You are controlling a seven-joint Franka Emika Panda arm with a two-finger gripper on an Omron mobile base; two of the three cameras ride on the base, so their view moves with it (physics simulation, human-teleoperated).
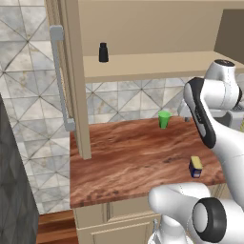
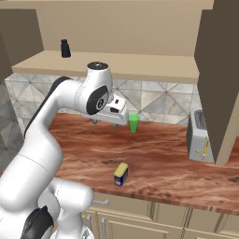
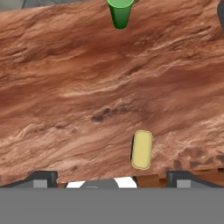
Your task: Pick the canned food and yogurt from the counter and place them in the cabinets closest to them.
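My jaws (image 3: 112, 177) stand released, spread wide and holding nothing, hovering above the counter (image 3: 65, 87). The canned food (image 3: 141, 149) lies just ahead of my fingertips, near the counter's front edge, its yellow top facing me; I can read no writing on its label. Broad bare wood stretches between it and the green cup (image 3: 120, 13) by the back wall. Above, the cabinets (image 1: 143, 66) stand open, with a black shaker bottle (image 1: 103, 52) on the shelf
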